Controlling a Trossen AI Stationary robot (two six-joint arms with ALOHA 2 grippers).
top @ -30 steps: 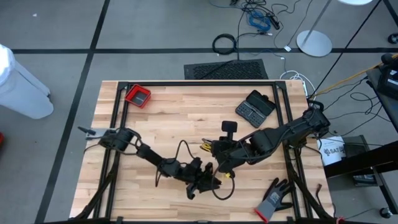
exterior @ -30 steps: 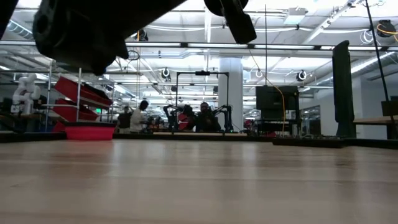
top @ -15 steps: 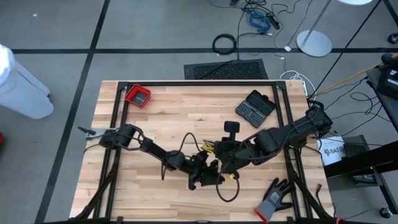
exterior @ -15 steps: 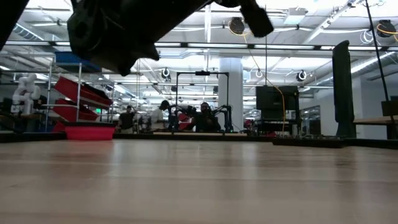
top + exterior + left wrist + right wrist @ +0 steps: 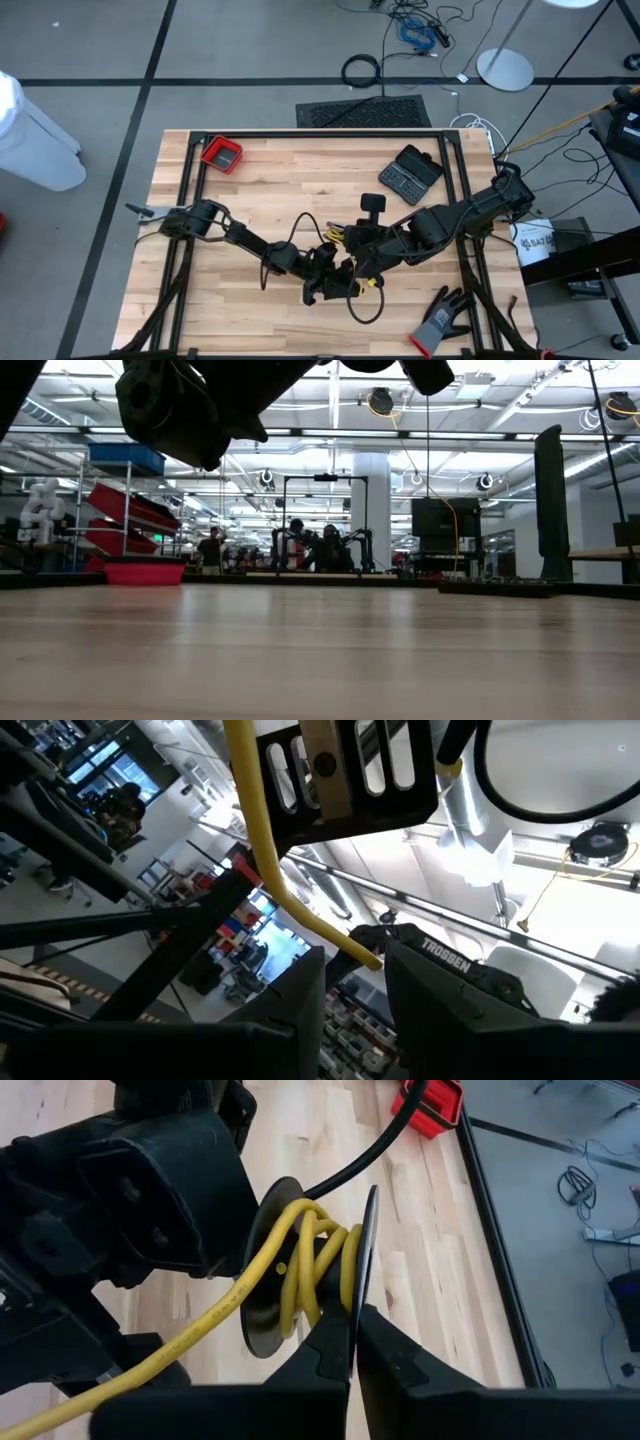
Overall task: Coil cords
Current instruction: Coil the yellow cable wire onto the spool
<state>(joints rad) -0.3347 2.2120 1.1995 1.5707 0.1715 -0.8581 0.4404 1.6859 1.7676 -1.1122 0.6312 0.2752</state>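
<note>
Two dark robot arms meet above the middle of the wooden counter [image 5: 250, 180], near its front edge, as the winding of the cords goes on. The right gripper [image 5: 352, 1335] has its fingers pressed together on the rim of a thin dark spool [image 5: 300, 1270], around whose hub the yellow cord [image 5: 310, 1255] already lies in several turns; from there it runs out past the dark body of the other arm. The left gripper [image 5: 352, 970], partly closed, has the end of that same yellow cord [image 5: 262, 850] by its parted fingertips, not yet pinched, the cord's free length stretching up and away from it.

The right arm's own black cable hangs from its wrist in a loose loop above the counter, toward the grey-black glove [image 5: 440, 320] at the front right corner; another black length [image 5: 385, 1135], the left arm's own cable, passes behind the spool, and a red tray [image 5: 222, 154] sits at the far left corner.

Seen from overhead, the two grippers sit just beside each other, the left one [image 5: 335, 285] a little nearer the front edge than the right [image 5: 362, 268]. The spool's axis appears to lie roughly across the right gripper's fingers, so further turns would likely depend on the left arm carrying the yellow cord around that axis. A dark case [image 5: 410, 174] lies well apart, toward the far right.
</note>
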